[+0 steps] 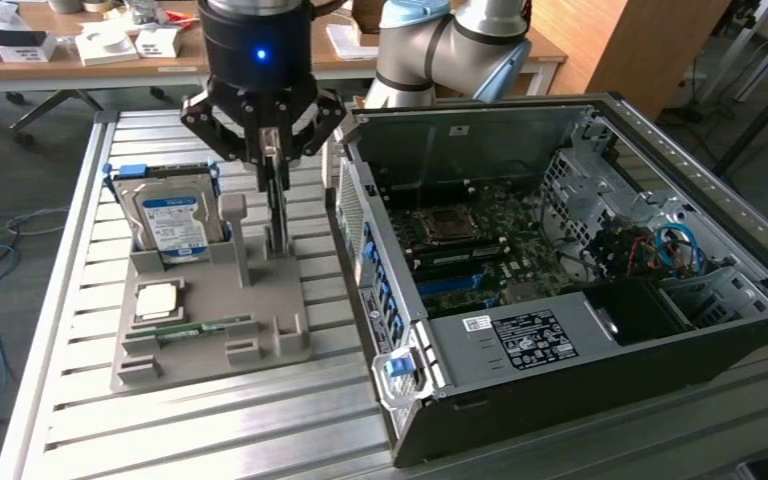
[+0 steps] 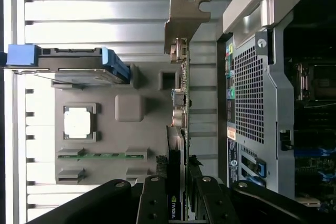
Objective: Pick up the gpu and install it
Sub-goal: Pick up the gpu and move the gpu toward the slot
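Note:
The gpu [image 1: 279, 215] stands on edge in the grey holder [image 1: 267, 335], seen as a thin dark upright strip. In the wrist view the gpu [image 2: 180, 129] runs edge-on away from the camera, and its metal end bracket [image 2: 185, 19] is at the far end. My gripper [image 1: 272, 160] hangs straight above the card, its black fingers [image 2: 155, 200] closed against both faces of the card's upper edge. I cannot tell whether the card's lower edge still sits in the holder slot. The open computer case [image 1: 518, 345] lies on the exterior view's right of the holder.
On the holder [image 2: 131, 108] are a silver hard drive [image 1: 171, 220] in blue rails, a square processor chip [image 1: 157, 298] and a green memory stick [image 1: 204, 327]. The case's perforated rear wall [image 2: 249, 93] stands close beside the card. A slatted metal table [image 1: 224, 420] carries everything.

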Motion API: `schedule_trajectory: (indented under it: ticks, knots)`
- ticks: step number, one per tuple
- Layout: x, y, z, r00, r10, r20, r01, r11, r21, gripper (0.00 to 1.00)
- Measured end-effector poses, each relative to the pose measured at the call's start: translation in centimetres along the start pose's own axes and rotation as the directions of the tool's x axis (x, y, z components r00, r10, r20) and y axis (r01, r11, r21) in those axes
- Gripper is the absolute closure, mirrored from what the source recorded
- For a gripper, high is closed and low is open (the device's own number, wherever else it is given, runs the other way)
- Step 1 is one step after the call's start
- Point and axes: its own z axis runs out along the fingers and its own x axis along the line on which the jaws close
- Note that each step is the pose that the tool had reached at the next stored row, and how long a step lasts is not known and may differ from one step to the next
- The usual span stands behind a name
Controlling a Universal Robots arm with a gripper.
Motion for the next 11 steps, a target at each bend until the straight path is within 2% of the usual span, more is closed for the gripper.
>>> schedule_trajectory:
  ticks: [11]
  knots:
    - [-0.1, 0.23, -2.65, 1.0, -0.001, -0.0004, 0.001, 1.0, -0.0079, 0.74]
